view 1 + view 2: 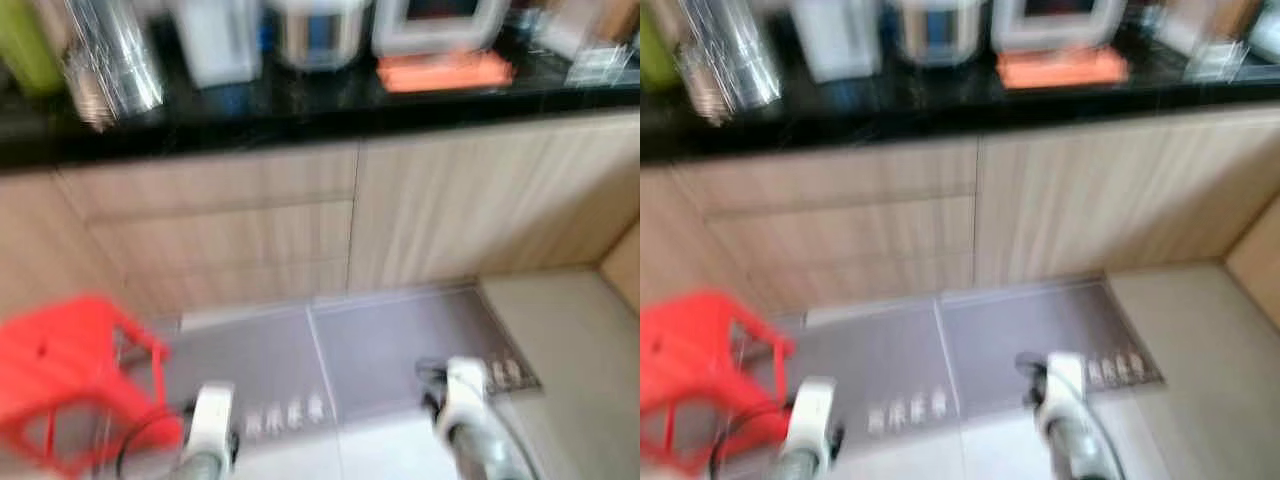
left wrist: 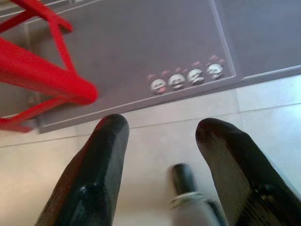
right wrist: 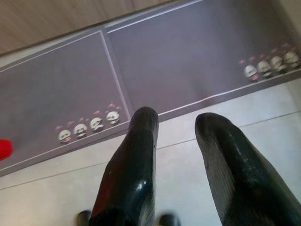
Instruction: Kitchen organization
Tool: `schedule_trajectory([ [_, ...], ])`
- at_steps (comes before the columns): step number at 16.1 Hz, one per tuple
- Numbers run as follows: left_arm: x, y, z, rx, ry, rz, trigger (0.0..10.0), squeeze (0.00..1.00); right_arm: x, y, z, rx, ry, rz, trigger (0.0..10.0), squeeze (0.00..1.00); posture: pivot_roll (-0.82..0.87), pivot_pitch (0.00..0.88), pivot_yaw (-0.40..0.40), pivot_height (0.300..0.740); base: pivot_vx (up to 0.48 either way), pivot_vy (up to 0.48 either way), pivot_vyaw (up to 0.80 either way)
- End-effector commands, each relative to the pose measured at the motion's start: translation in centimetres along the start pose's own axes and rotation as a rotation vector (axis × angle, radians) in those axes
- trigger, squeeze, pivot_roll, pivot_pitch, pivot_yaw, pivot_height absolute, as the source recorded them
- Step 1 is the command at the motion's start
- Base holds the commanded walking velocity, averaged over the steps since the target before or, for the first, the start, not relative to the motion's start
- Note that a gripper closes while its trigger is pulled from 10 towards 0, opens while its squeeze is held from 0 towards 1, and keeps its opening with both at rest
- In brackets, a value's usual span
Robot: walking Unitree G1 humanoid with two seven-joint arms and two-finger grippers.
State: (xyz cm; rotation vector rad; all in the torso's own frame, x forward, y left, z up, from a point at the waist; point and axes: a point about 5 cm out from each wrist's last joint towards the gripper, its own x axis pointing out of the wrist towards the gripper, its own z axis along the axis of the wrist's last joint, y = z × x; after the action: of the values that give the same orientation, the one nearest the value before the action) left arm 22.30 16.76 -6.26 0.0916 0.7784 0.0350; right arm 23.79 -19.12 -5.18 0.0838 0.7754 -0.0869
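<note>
Hanging low over the floor tiles (image 2: pixel 155 127), the left gripper (image 2: pixel 160 136) and right gripper (image 3: pixel 176 127) are both spread and empty. Countertop stuff is sitting well beyond the jaws; that steel canister (image 1: pixel 115 55) is probably slick, so grab its sides.

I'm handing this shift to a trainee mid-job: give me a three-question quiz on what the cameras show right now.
1. True or false: the red stool stands on the robot's left, beside the grey mat.
2. What does the left gripper hold?
A. a cup
B. nothing, fingers apart
C. a cloth
3. Fill in: the orange item lies on the black ____.

Key: 1 true. 2 B; the right gripper is likewise open over the floor. 3 countertop.
</note>
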Motion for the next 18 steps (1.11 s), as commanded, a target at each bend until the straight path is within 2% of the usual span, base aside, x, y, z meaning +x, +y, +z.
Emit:
schedule_trajectory([
  [1, 0.0, -0.8, 0.3, -0.002, -0.007, -0.017, 10.0, 0.00, -0.1, -0.9, -0.1, -0.014, 0.004, -0.024, 10.0, 0.00, -0.19, 0.000, 0.036, 0.740, 0.304, 0.000, 0.00],
  [3, 0.1, -0.9, 0.4, -0.012, -0.008, -0.015, 10.0, 0.00, -0.1, -0.9, 0.0, -0.042, 0.001, -0.014, 10.0, 0.00, -0.18, 0.000, 0.027, 0.740, 0.000, 0.000, 0.00],
  [4, 0.1, -1.1, 0.4, -0.015, -0.010, -0.023, 10.0, 0.00, -0.1, -0.9, 0.0, -0.093, 0.003, -0.011, 10.0, 0.00, -0.19, 0.000, 0.020, 0.740, 0.000, 0.000, 0.48],
  [5, 0.1, -1.1, 0.4, -0.013, -0.009, -0.023, 10.0, 0.00, -0.1, -0.9, -0.1, -0.107, 0.006, -0.004, 10.0, 0.00, -0.19, 0.000, 0.015, 0.740, 0.000, 0.000, 0.80],
  [8, 0.1, -1.1, 0.2, -0.069, 0.004, 0.003, 10.0, 0.00, -0.1, -1.3, 0.3, -0.079, 0.013, -0.004, 10.0, 0.00, -0.19, 0.000, 0.000, 0.740, 0.000, 0.000, 0.43],
  [11, 0.0, -1.0, 0.2, -0.074, 0.003, 0.007, 10.0, 0.00, 0.0, -1.1, 0.4, -0.088, 0.015, 0.017, 10.0, 0.00, -0.18, 0.000, -0.005, 0.740, 0.000, 0.000, 0.00],
  [13, 0.1, -1.0, 0.3, -0.073, 0.002, 0.008, 10.0, 0.00, 0.0, -0.7, 0.2, -0.064, 0.020, 0.032, 10.0, 0.00, -0.19, 0.000, -0.001, 0.740, 0.000, 0.000, 0.00],
  [15, 0.1, -1.0, 0.3, -0.059, -0.002, 0.011, 10.0, 0.00, 0.0, 0.0, -0.1, -0.083, 0.028, 0.053, 10.0, 0.00, -0.19, 0.000, 0.005, 0.740, 0.000, 0.000, 0.00],
  [18, 0.1, -1.1, 0.4, -0.051, -0.003, 0.010, 10.0, 0.00, 0.0, -0.1, -0.1, -0.074, 0.028, 0.038, 10.0, 0.00, -0.19, 0.000, 0.013, 0.740, 0.000, 0.000, 0.00],
])
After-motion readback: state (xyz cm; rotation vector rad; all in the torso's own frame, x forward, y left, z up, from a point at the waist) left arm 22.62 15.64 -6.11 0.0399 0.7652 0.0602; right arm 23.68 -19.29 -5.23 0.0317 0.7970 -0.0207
